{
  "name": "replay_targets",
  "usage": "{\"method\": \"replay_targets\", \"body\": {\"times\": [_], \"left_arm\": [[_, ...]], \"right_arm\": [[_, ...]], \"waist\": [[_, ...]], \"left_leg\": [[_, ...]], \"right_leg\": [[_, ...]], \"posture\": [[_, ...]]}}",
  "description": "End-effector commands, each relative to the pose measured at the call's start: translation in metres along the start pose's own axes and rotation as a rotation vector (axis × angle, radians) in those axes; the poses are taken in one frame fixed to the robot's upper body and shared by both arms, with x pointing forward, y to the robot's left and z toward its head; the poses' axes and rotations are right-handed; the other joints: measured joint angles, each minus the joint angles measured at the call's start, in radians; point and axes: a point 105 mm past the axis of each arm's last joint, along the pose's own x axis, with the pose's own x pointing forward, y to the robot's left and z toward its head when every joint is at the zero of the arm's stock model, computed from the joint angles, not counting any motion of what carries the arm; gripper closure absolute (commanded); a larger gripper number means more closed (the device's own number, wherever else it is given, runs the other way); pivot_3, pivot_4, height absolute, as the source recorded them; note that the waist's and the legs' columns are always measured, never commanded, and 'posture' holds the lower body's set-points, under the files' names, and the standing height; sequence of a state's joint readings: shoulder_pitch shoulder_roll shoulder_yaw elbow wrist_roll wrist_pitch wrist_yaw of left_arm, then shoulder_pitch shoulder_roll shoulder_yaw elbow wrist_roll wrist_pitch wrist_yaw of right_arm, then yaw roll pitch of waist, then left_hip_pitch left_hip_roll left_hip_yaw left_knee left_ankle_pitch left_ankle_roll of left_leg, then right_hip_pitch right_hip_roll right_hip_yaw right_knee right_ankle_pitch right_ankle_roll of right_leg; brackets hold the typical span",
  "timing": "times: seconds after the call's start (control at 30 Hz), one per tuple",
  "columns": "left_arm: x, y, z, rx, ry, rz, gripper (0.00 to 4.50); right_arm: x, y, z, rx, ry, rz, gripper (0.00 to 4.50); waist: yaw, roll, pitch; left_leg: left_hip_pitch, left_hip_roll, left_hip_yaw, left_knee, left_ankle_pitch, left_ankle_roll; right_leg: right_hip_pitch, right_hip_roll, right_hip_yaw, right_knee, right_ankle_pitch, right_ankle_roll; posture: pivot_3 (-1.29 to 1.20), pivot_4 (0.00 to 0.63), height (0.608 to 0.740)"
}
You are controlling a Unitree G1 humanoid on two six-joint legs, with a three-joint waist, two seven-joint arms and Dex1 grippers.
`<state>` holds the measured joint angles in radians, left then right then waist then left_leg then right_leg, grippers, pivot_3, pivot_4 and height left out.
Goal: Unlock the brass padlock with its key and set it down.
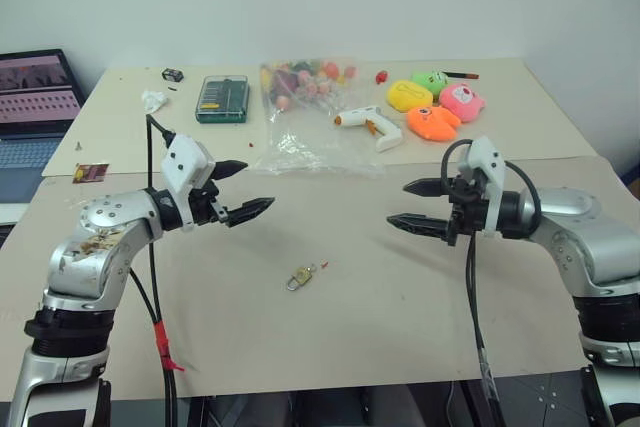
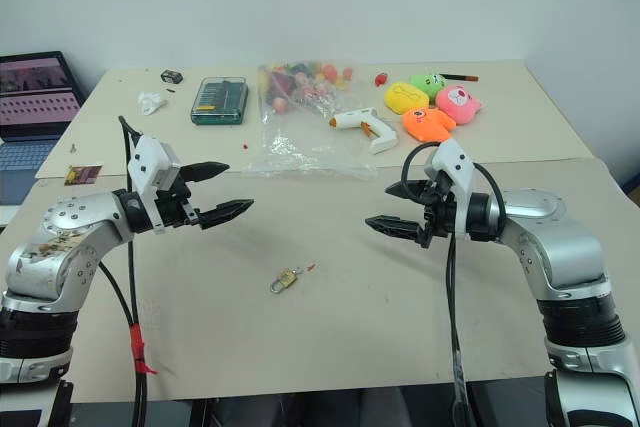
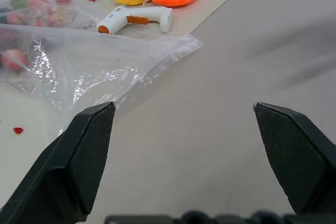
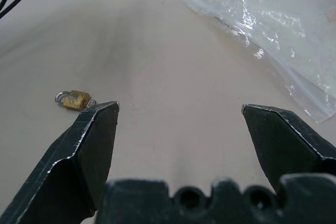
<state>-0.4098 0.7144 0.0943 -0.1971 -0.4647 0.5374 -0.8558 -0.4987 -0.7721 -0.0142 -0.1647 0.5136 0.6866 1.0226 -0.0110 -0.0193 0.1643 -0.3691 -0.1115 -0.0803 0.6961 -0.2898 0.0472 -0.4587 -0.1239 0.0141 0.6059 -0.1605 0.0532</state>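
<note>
The brass padlock (image 1: 298,277) lies flat on the beige table (image 1: 420,297), in the middle and below both grippers; it also shows as the padlock (image 4: 76,99) with its silvery shackle. A pale sliver at the end of its body looks like the key (image 1: 310,270); whether it sits in the lock I cannot tell. My left gripper (image 1: 258,185) hovers open above and left of the padlock, pointing right. Facing it from the right, my right gripper (image 1: 397,204) hangs open too. Both hold nothing.
A tiny red fleck (image 1: 325,264) lies just right of the padlock. Further back are a clear plastic bag (image 1: 305,117) of colourful bits, a white glue gun (image 1: 372,125), plush toys (image 1: 435,107) and a green tool case (image 1: 222,98). A laptop (image 1: 35,107) stands far left.
</note>
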Motion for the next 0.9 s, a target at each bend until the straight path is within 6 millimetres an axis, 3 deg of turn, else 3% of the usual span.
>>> {"method": "replay_targets", "body": {"times": [0.03, 0.13, 0.3, 0.57, 0.9], "left_arm": [[-0.004, -0.015, 0.008, 0.015, -0.049, -0.064, 0.00], [-0.012, -0.051, -0.001, -0.099, -0.096, -0.182, 0.00], [0.002, -0.078, -0.026, -0.129, -0.062, -0.076, 0.00], [0.014, -0.098, -0.059, -0.153, 0.015, 0.125, 0.00], [0.020, -0.107, -0.069, -0.162, 0.040, 0.137, 0.00]], "right_arm": [[-0.007, -0.002, 0.010, -0.054, -0.028, -0.026, 0.07], [-0.009, 0.000, 0.006, -0.046, -0.025, -0.048, 0.07], [-0.011, -0.002, 0.001, -0.056, -0.013, -0.104, 0.07], [-0.014, 0.003, -0.005, -0.036, -0.008, -0.133, 0.07], [-0.013, 0.003, -0.004, -0.036, -0.010, -0.150, 0.07]], "waist": [[0.000, 0.000, 0.000], [-0.004, 0.000, 0.000], [0.005, 0.000, 0.000], [0.021, 0.000, 0.000], [0.023, 0.000, 0.000]], "left_leg": [[0.000, 0.000, 0.000, 0.000, 0.000, 0.000], [0.000, 0.001, 0.001, 0.000, 0.000, 0.000], [0.000, 0.001, 0.001, 0.000, -0.001, 0.000], [0.001, 0.003, 0.001, -0.001, 0.000, -0.001], [0.001, 0.003, 0.002, 0.000, -0.001, 0.000]], "right_leg": [[0.000, 0.000, 0.000, 0.000, 0.000, 0.000], [0.000, 0.000, 0.000, 0.001, 0.000, 0.000], [0.000, 0.000, 0.001, -0.001, 0.000, 0.000], [0.002, 0.002, 0.000, -0.004, 0.002, -0.002], [0.002, 0.002, 0.000, -0.005, 0.002, -0.002]], "posture": [[0.00, 0.150, 0.740], [0.00, 0.150, 0.740], [0.00, 0.150, 0.740], [0.00, 0.150, 0.740], [0.00, 0.150, 0.740]]}}
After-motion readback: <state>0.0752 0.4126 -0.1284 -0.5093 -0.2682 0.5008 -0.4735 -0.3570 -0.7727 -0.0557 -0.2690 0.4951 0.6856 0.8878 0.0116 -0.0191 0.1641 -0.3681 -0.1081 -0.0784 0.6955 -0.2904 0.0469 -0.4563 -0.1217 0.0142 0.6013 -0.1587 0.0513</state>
